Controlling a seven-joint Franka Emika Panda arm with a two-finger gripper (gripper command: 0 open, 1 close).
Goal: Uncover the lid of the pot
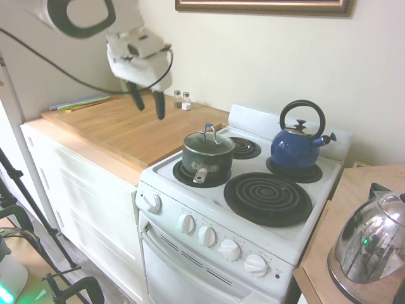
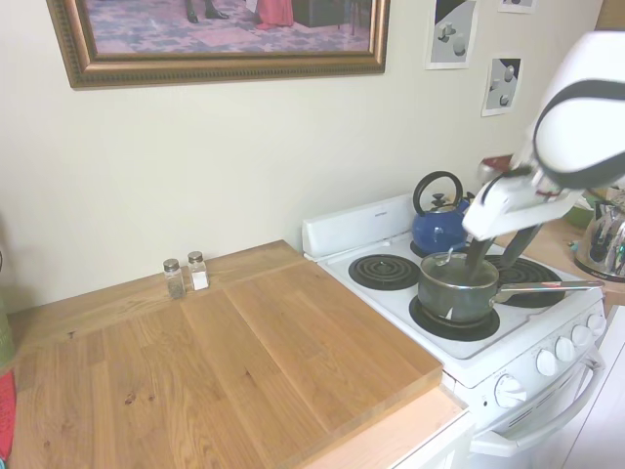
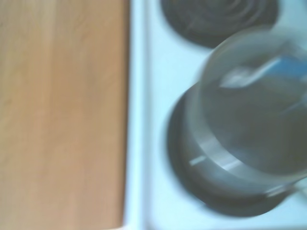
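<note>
One pot (image 1: 207, 159), one lid (image 1: 209, 140), two kettles (image 1: 297, 147) (blue, steel (image 1: 370, 244)), two shakers (image 1: 181, 99)

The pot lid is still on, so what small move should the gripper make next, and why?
Probably lower the gripper toward the stove until it hangs straight above the loop handle of the glass lid. The fingers are open and empty, high over the wooden counter, well short of the handle. The lid sits closed on the pot on the front burner.

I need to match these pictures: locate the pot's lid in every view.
First exterior view: the lid sits on the pot, left front burner.
Second exterior view: lid, lower right, partly behind the gripper.
Wrist view: lid, blurred, right.
Shared landmark: wooden counter.
</note>
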